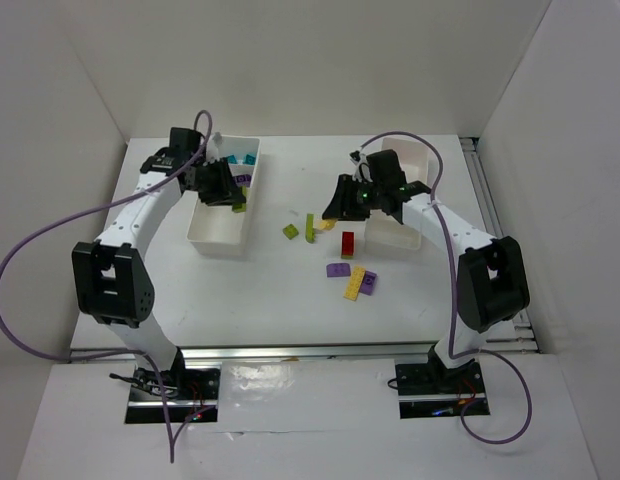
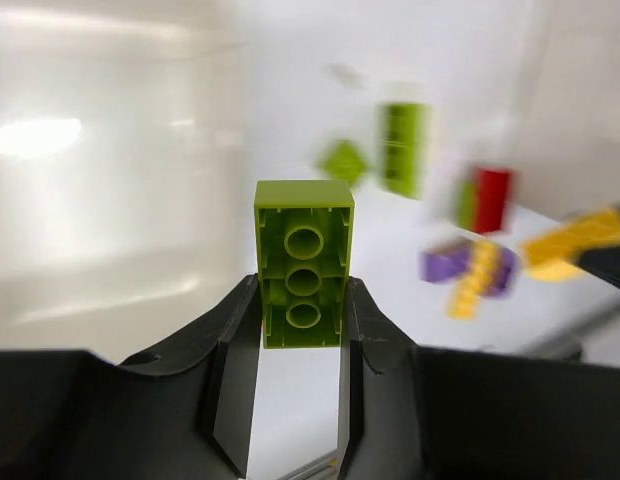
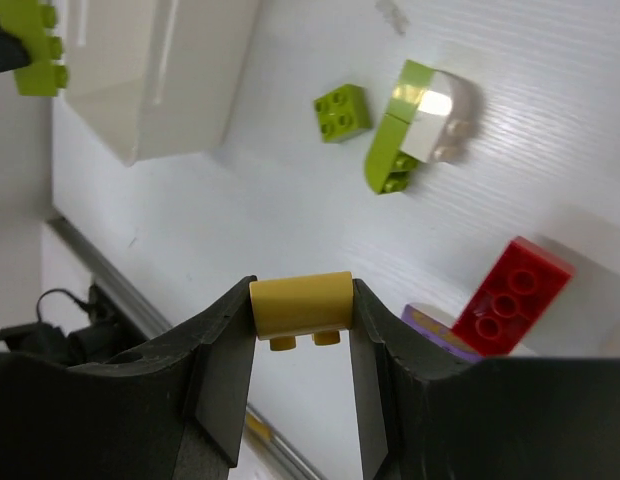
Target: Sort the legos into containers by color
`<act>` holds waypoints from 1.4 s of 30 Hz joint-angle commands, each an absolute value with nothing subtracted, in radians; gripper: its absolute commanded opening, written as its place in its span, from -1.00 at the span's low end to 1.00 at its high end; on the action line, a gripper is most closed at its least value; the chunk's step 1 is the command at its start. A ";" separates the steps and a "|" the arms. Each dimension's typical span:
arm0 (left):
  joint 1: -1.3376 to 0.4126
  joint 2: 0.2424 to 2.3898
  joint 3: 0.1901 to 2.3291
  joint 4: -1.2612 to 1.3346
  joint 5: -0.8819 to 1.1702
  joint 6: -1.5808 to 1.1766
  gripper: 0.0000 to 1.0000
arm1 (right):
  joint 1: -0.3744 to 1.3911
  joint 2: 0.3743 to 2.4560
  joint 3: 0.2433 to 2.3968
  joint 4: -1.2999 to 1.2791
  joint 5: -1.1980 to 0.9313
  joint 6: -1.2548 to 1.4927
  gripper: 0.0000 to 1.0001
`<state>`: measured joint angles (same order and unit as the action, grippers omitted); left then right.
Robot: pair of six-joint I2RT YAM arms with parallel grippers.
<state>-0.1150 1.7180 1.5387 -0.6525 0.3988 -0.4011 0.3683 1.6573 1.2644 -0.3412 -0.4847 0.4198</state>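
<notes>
Fingers of my left gripper [image 1: 233, 198] hang over the left tray [image 1: 215, 243] in the top view; my right gripper [image 1: 337, 212] sits just left of the right tray [image 1: 395, 238]. Left wrist: pads clamp a lime brick [image 2: 304, 262], its long axis along them. Right wrist: pads clamp a yellow brick [image 3: 300, 305] crosswise.

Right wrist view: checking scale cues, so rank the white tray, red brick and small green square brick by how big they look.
1. white tray
2. red brick
3. small green square brick
No two look alike.
</notes>
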 commanded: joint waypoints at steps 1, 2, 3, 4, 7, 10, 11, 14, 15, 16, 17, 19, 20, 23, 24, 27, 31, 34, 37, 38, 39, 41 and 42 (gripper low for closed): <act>-0.089 1.657 1.496 -0.736 0.071 -0.437 -1.00 | 0.364 1.628 1.308 -0.393 -0.359 0.399 -0.55; -0.089 1.657 1.496 -0.736 0.071 -0.437 -1.00 | 0.364 1.628 1.308 -0.393 -0.345 0.399 -0.55; -0.089 1.657 1.496 -0.726 0.057 -0.437 -1.00 | 0.364 1.628 1.318 -0.393 -0.345 0.399 -0.55; -0.089 1.667 1.496 -0.726 0.035 -0.437 -1.00 | 0.364 1.628 1.318 -0.403 -0.345 0.399 -0.55; -0.089 1.735 1.508 -0.726 0.023 -0.437 -1.00 | 0.364 1.638 1.318 -0.403 -0.354 0.399 -0.55; -0.089 1.796 1.541 -0.716 0.003 -0.437 -0.46 | 0.364 1.647 1.318 -0.403 -0.354 0.399 -0.55; -0.089 1.796 1.542 -0.716 -0.018 -0.449 -0.14 | 0.364 1.647 1.318 -0.414 -0.344 0.399 -0.55; -0.100 1.796 1.563 -0.716 -0.031 -0.449 0.73 | 0.373 1.647 1.318 -0.425 -0.321 0.388 -0.55; -0.115 1.784 1.572 -0.716 -0.044 -0.439 0.78 | 0.373 1.647 1.318 -0.434 -0.307 0.388 -0.55; -0.126 1.784 1.584 -0.727 -0.044 -0.430 0.78 | 0.373 1.647 1.318 -0.434 -0.307 0.388 -0.55; -0.139 1.767 1.585 -0.727 -0.060 -0.430 0.78 | 0.373 1.647 1.318 -0.434 -0.298 0.388 -0.55; -0.199 1.740 1.608 -0.750 -0.086 -0.408 0.78 | 0.383 1.647 1.328 -0.434 -0.298 0.388 -0.55; -0.225 1.740 1.608 -0.750 -0.101 -0.408 0.78 | 0.383 1.657 1.328 -0.434 -0.298 0.388 -0.55; -0.307 1.729 1.631 -0.782 -0.126 -0.408 0.69 | 0.420 1.687 1.367 -0.443 -0.273 0.367 -0.55; -0.322 1.729 1.631 -0.782 -0.117 -0.408 0.65 | 0.429 1.687 1.367 -0.452 -0.273 0.367 -0.55; -0.396 1.750 1.650 -0.782 -0.040 -0.408 0.65 | 0.452 1.710 1.390 -0.453 -0.245 0.357 -0.55; -0.488 1.839 1.686 -0.782 -0.040 -0.446 0.65 | 0.462 1.710 1.390 -0.453 -0.226 0.367 -0.55; -0.488 1.900 1.735 -0.782 -0.040 -0.457 0.65 | 0.462 1.674 1.390 -0.483 -0.161 0.356 -0.55; -0.497 1.969 1.788 -0.782 -0.017 -0.431 0.65 | 0.462 1.625 1.399 -0.514 -0.045 0.345 -0.55; -0.509 1.989 1.825 -0.794 -0.017 -0.431 0.67 | 0.462 1.612 1.399 -0.514 -0.013 0.345 -0.55; -0.509 2.026 1.842 -0.804 -0.017 -0.422 0.67 | 0.439 1.591 1.399 -0.538 0.050 0.345 -0.55; -0.518 2.060 1.873 -0.813 -0.041 -0.411 0.70 | 0.416 1.572 1.399 -0.560 0.100 0.354 -0.55; -0.518 2.075 1.882 -0.822 -0.041 -0.411 0.70 | 0.401 1.557 1.399 -0.560 0.116 0.363 -0.55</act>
